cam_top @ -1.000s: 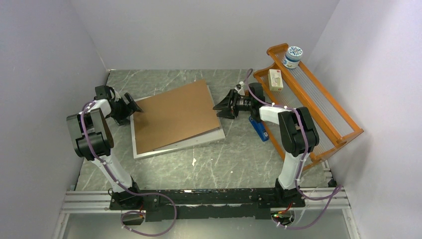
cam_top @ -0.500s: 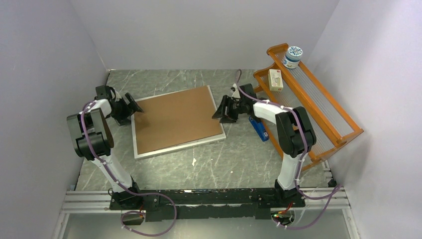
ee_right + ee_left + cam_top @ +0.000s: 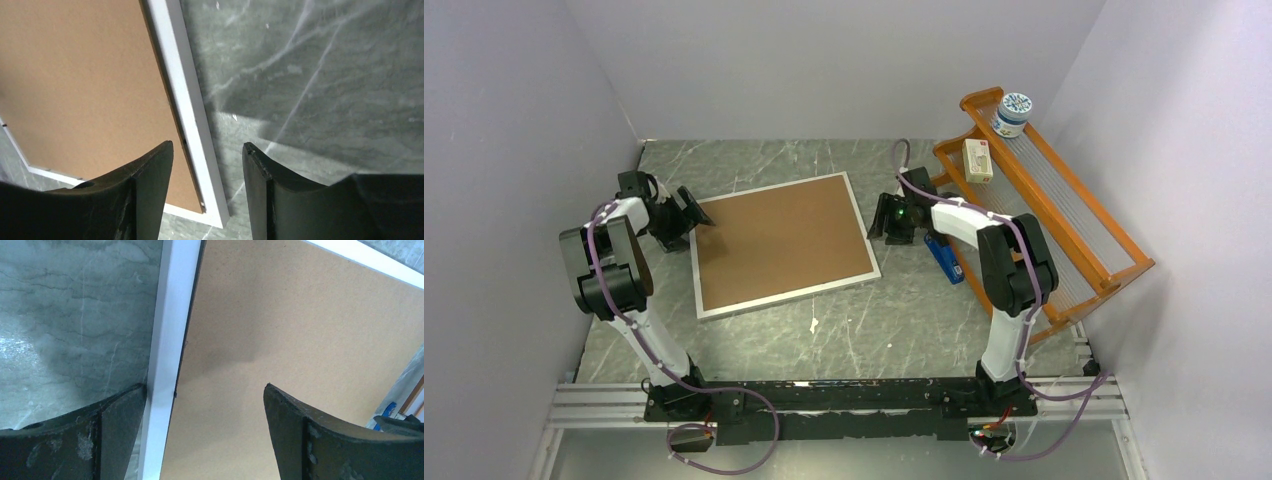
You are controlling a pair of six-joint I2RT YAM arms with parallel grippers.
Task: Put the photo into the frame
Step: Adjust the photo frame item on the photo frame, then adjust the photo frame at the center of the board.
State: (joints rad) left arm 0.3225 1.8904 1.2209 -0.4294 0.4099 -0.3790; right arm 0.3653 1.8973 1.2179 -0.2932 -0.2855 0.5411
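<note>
The frame (image 3: pixel 789 295) lies flat on the table, its thin white rim around the brown backing board (image 3: pixel 779 240). The photo is hidden. My left gripper (image 3: pixel 692 215) is open at the frame's far left corner. In the left wrist view it (image 3: pixel 205 386) straddles the rim (image 3: pixel 167 315), one finger outside the rim and the other over the board (image 3: pixel 300 340). My right gripper (image 3: pixel 882 225) hangs open just off the frame's right side. In the right wrist view the right gripper (image 3: pixel 208 144) is above the rim (image 3: pixel 182 75) near a corner, holding nothing.
An orange wooden rack (image 3: pixel 1044 200) stands along the right wall with a jar (image 3: pixel 1011 113) and a small box (image 3: pixel 977 158) on it. A blue object (image 3: pixel 944 260) lies on the table beside the rack, just to the right of my right gripper.
The backing board, raised and skewed at its right edge a second ago, now lies flat inside the rim. My right gripper has drawn back to the right and turned downward. The left arm has not moved.
</note>
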